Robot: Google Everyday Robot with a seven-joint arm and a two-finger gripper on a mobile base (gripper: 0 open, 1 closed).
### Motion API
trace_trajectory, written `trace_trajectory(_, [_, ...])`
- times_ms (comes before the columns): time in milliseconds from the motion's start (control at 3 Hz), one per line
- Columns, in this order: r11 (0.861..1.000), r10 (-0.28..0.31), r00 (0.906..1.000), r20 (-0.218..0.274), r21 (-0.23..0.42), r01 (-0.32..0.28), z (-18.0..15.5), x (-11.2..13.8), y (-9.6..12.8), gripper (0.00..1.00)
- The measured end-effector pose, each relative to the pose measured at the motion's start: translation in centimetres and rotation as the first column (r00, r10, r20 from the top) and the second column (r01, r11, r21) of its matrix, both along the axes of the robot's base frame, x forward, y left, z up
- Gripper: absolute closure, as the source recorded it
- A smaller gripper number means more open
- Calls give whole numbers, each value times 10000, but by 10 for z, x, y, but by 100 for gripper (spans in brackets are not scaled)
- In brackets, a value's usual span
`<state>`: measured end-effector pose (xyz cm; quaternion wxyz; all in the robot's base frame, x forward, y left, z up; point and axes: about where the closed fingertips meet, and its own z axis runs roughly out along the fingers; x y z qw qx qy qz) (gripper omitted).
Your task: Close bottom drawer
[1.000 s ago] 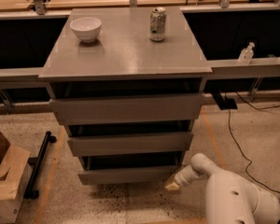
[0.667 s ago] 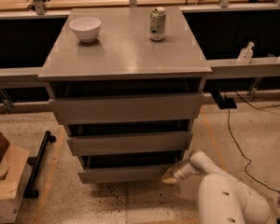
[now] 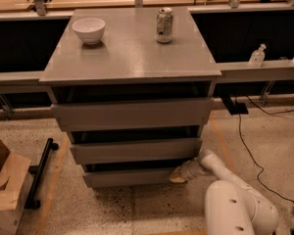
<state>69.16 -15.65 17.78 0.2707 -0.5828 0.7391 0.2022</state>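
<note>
The bottom drawer (image 3: 130, 177) is the lowest grey flat front of the cabinet (image 3: 132, 114), near the floor, with a thin dark gap above it. My gripper (image 3: 178, 176) sits at the right end of that front, touching or nearly touching it. My white arm (image 3: 235, 204) reaches in from the lower right. The two drawers above, the middle one (image 3: 134, 151) and the top one (image 3: 132, 114), stick out slightly too.
A white bowl (image 3: 88, 30) and a drink can (image 3: 164, 25) stand on the cabinet top. A cardboard box (image 3: 5, 185) and a black bar (image 3: 39, 173) lie on the floor at left. Cables (image 3: 250, 146) run across the floor at right. A bottle (image 3: 257, 56) stands on the right ledge.
My gripper has moved towards the cabinet, against the bottom drawer's front, and the drawer has gone further into the cabinet.
</note>
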Motion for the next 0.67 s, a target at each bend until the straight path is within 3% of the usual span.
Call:
trace_trajectory(333, [10000,11,10000,61,11,-12,1,0,-1,100])
trace_trajectory(667, [9999,106,9978,660,95,-113,16,19,0,100])
